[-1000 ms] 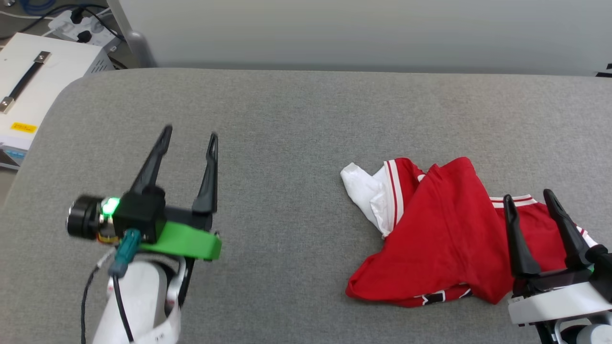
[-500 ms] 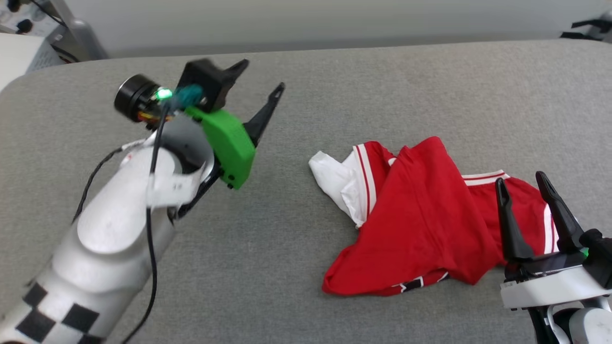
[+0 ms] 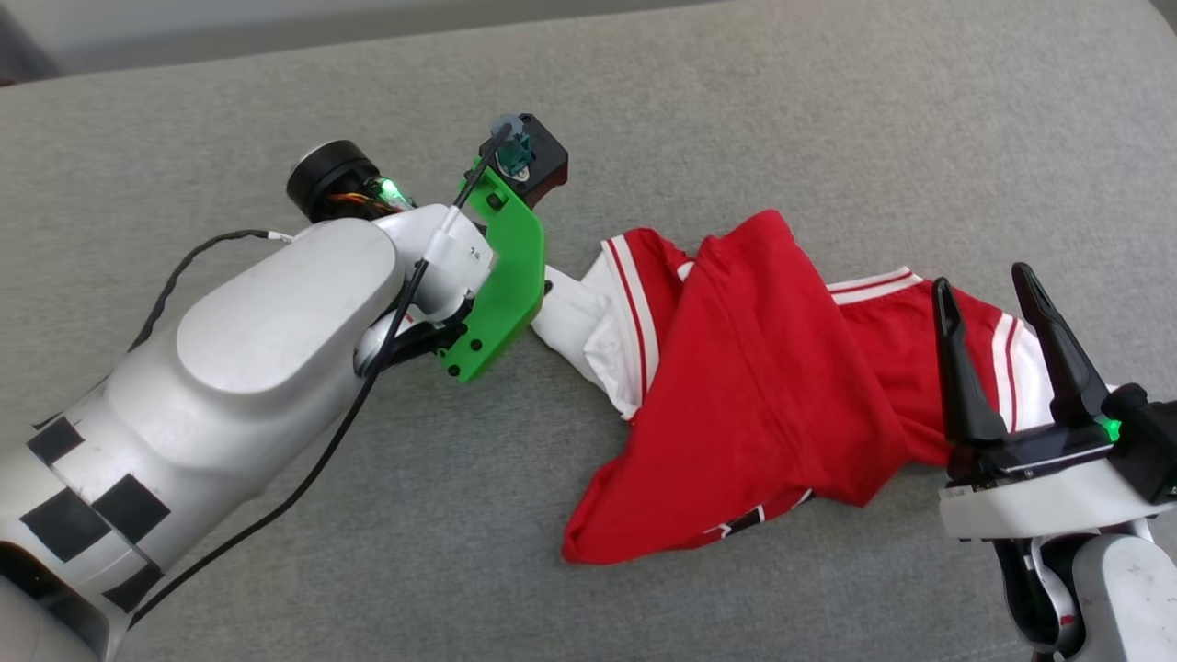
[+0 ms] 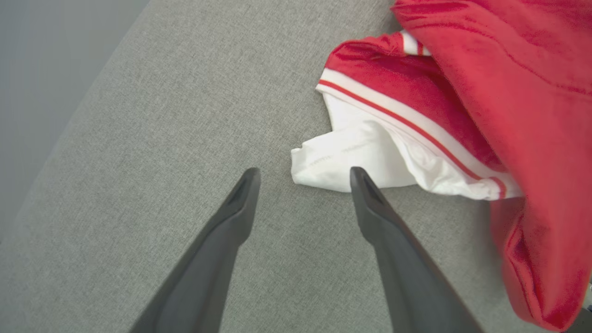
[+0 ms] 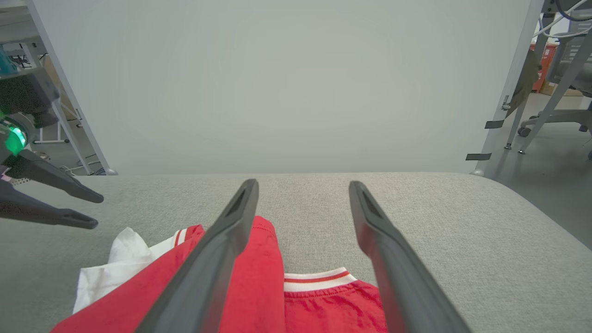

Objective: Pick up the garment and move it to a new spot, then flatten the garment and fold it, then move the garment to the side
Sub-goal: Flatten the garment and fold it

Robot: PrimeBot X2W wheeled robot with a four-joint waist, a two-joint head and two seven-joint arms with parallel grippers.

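Observation:
The garment [image 3: 763, 395] lies crumpled right of centre on the grey padded table [image 3: 736, 110]. It is red, with a white sleeve [image 3: 575, 322] and striped trim at its left end. My left arm reaches in from the lower left; its green wrist bracket [image 3: 501, 276] hides the fingers in the head view. In the left wrist view my left gripper [image 4: 303, 173] is open, pointing down, its right fingertip at the edge of the white sleeve [image 4: 351, 157]. My right gripper [image 3: 982, 279] stands open above the garment's right part, holding nothing, also seen from its wrist [image 5: 303, 183].
A pale wall panel [image 5: 277, 83] rises behind the table's far edge. Beyond the table's rounded right corner there are metal frame legs [image 5: 513, 106] and floor. My left gripper [image 5: 96, 212] enters the right wrist view at the left.
The head camera has tilted and shifted. My left arm swung right across the table to the garment's white sleeve and turned its fingers downward. My right gripper stayed over the garment, open.

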